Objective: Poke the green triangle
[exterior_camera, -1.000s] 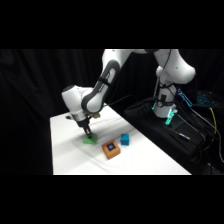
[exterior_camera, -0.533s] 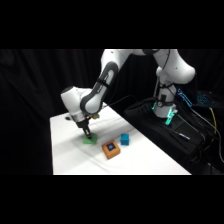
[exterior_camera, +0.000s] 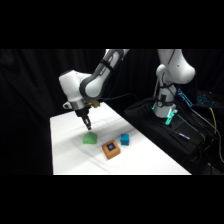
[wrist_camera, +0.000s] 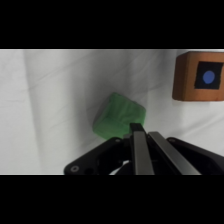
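The gripper [wrist_camera: 140, 134], fingers pressed together into one poking tip, hangs right over the green triangle [wrist_camera: 119, 118] (orange block [exterior_camera: 111, 149] nearby) after poking it.

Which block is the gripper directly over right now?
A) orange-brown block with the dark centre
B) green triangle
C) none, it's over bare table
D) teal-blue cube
B: in the wrist view the gripper points straight at the green triangle, and the side view shows it just above that block, with the other two off to one side.
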Controlling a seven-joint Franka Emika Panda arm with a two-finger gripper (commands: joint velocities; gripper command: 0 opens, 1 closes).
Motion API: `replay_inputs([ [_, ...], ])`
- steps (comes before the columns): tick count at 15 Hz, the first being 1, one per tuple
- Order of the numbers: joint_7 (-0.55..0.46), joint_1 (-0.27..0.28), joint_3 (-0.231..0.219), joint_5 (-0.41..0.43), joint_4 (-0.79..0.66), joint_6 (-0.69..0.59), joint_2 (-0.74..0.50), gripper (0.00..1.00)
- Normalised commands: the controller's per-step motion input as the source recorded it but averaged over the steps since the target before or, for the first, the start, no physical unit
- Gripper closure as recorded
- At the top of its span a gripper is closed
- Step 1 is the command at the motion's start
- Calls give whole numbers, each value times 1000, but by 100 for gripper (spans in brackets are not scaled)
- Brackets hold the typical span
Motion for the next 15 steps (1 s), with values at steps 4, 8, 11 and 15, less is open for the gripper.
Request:
replay_inputs([
  [4,-2,42,-82,-25,-360,-244,-695,67],
  [8,74,96,-102,-96,-224,-198,-549,21],
  [11,118,130,-90,-168,-155,-161,-427,0],
  [15,81,135,-64,-153,-98,-135,-307,0],
])
